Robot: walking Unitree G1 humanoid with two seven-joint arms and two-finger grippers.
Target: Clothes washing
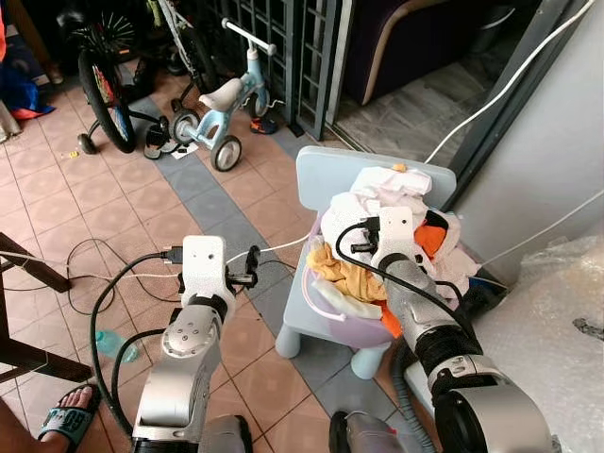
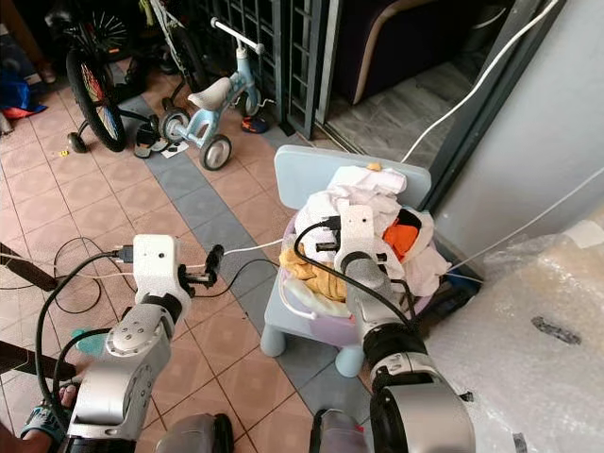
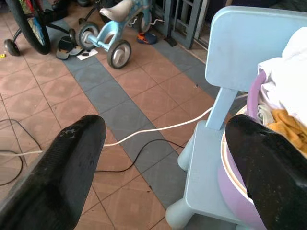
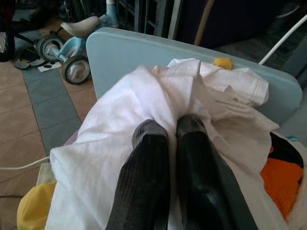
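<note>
Clothes heaped in a lilac basin on a blue chair, centre right, right gripper fingers together pressed into white cloth, left gripper spread wide, empty, beside chair, tricycle upper left.

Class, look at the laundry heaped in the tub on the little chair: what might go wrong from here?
1. The right hand, shut on the white cloth, may drag other clothes out of the overfull tub.
2. The tub sits at the edge of the chair and might tip.
3. The floor cable could snag.
</note>
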